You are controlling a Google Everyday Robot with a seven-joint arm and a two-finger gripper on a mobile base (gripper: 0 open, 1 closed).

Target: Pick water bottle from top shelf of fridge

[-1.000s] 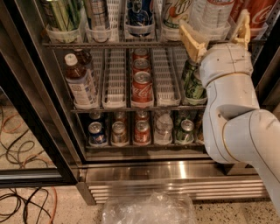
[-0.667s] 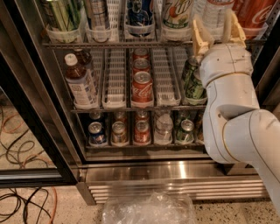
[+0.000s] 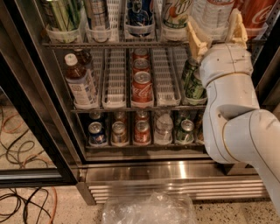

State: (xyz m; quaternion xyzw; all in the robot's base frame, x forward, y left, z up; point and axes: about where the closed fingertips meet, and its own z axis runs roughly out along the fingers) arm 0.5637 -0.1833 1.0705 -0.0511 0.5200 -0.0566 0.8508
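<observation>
Nearest: crumpled clear plastic bag (image 3: 148,211) on the floor, loose cables (image 3: 19,203) to its left, neither in the arm's path. White arm (image 3: 232,118) rises on the right side of the fridge (image 3: 175,173). It covers the right end of the lower racks. Black door frame (image 3: 33,109) is swung out left, clear of the reach.

Lower rack: row of cans (image 3: 142,131). Middle rack: brown tea bottle (image 3: 79,81) on the left, Coke cans (image 3: 142,85) in the centre lane, green can (image 3: 192,83) just beside the arm's wrist.

Farthest, on the top shelf (image 3: 131,44): the water bottle (image 3: 210,6) stands upright in the right-hand lane. It sits between a green-labelled soda bottle (image 3: 177,11) and a red Coke bottle (image 3: 259,11). The claw (image 3: 213,22) is up at this shelf, spread open with one finger either side of the water bottle. Cannot tell whether the pads touch it yet.

Risks, as I judge:
- Neighbours sit just beside both fingers, so any sideways drift could nudge the soda or Coke bottle.
- The ribbed plastic wall is soft and may flex and slip if the squeeze is low or off-centre.
- The rounded lane front could catch the bottle base when it is pulled out, tipping it.
- The wrist sits near the green can and could knock it on retreat.
</observation>
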